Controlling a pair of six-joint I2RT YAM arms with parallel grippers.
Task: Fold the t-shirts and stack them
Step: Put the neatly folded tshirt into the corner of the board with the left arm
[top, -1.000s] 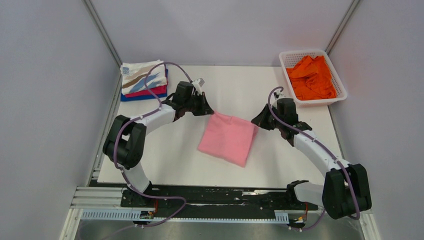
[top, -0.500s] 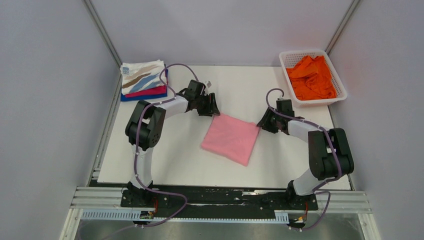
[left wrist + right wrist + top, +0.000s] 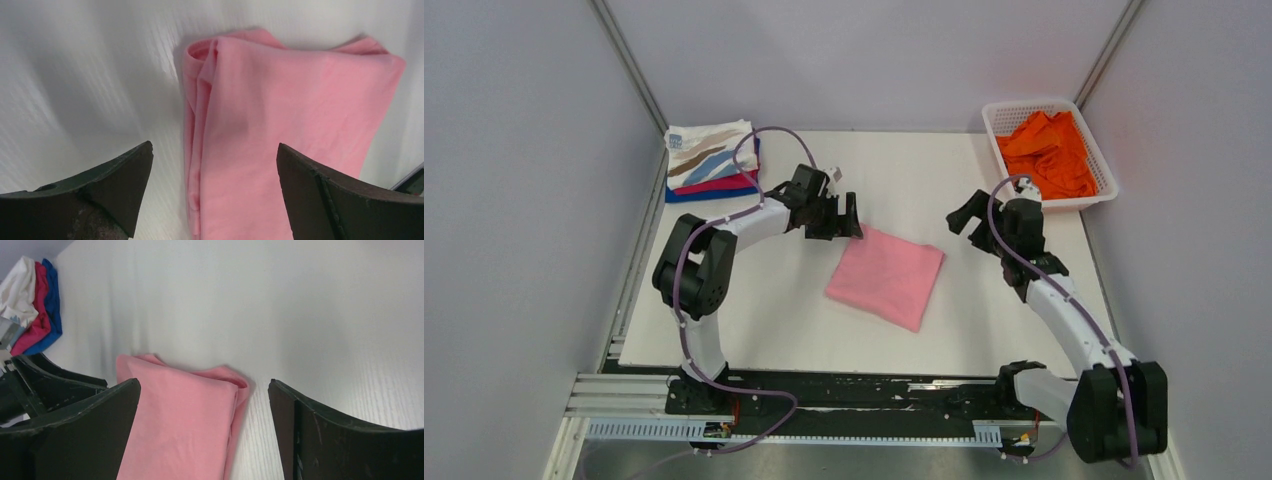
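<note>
A light pink t-shirt (image 3: 886,275) lies folded into a rough square in the middle of the white table. My left gripper (image 3: 845,217) hovers open at its far left corner, with nothing between the fingers; below it the shirt's layered folded edge (image 3: 200,150) shows. My right gripper (image 3: 965,214) stands open just off the far right corner, apart from the cloth (image 3: 180,425). A folded stack (image 3: 712,160) sits at the far left: the white streak-print tee on top, magenta and blue beneath. An orange t-shirt (image 3: 1049,155) lies crumpled in the basket.
The white lattice basket (image 3: 1029,103) stands at the far right corner of the table. Grey walls close in on both sides and the back. The black rail with the arm bases (image 3: 864,392) runs along the near edge.
Both grippers have opened and let go of the pink t-shirt's far corners. The right gripper has pulled back to the right and up; the shirt now lies flat.
</note>
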